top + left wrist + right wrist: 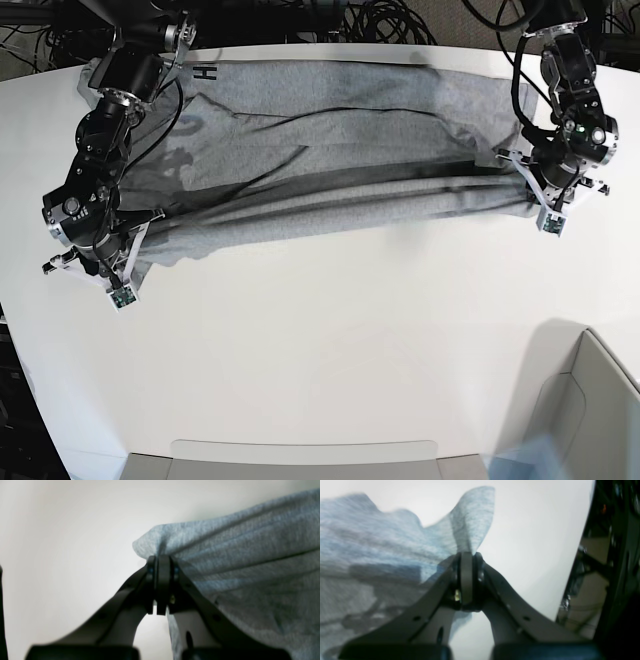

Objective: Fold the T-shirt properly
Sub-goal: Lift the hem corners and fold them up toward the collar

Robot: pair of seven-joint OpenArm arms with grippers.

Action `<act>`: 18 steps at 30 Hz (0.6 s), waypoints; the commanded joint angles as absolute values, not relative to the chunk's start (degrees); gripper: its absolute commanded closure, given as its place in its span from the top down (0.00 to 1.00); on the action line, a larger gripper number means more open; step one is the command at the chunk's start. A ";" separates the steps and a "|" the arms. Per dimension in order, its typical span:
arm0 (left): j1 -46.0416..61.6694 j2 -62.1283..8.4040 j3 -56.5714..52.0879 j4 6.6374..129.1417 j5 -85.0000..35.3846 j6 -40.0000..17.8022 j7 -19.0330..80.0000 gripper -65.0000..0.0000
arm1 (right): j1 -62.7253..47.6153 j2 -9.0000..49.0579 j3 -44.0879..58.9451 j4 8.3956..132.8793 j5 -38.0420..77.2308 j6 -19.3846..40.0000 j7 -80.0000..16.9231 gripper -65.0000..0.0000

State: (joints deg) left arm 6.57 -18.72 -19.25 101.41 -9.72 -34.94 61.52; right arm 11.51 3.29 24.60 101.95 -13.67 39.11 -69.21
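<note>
Both hands (162,562) (467,557) clamped on T-shirt (330,150)

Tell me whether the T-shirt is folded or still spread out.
Mid-fold: the T-shirt is stretched lengthwise between the left gripper and right gripper, its near edge lifted and bunched over the flat far part.

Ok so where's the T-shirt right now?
In the base view the T-shirt stretches across the far half of the white table, pinched at its ends by the left claw and right claw.
</note>
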 commanded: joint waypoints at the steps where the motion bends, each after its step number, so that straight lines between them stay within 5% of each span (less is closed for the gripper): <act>1: 6.64 -19.56 -19.65 102.29 -9.01 -34.42 61.67 0.00 | 11.82 3.91 24.75 103.69 -14.37 40.00 -68.88 0.00; 18: 19.56 -18.42 -19.82 110.64 -9.10 -34.51 61.67 0.00 | -3.91 3.56 26.07 114.33 -14.46 40.00 -68.88 0.00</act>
